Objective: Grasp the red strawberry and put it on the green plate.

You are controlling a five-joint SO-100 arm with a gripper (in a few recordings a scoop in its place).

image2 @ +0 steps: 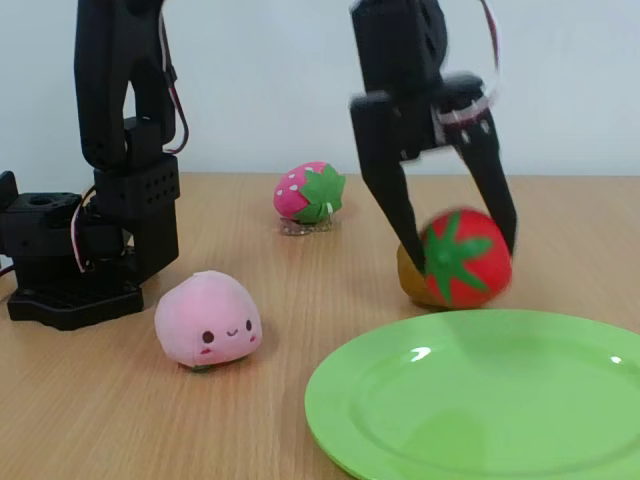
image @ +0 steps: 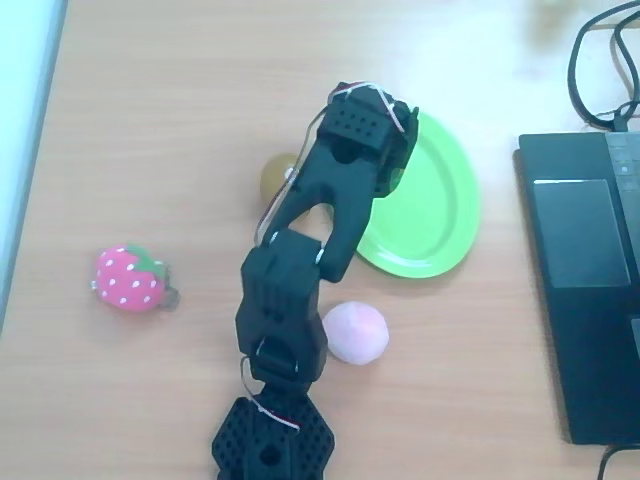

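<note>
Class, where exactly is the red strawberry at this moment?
In the fixed view, the red strawberry sits right of centre between the fingers of the hand, just behind the green plate and in front of a brown fruit.

All black arm (image2: 120,120) made of blocky plastic parts. Small round holes on the base (image: 270,440) and near the gripper (image2: 455,235). Thin white and red wires along the joints. Two long, pointy black fingers (image2: 385,190).

Glossy plastic green plate (image2: 480,400) on smooth wood-grain table (image: 150,130); plush peach (image2: 208,322).
</note>
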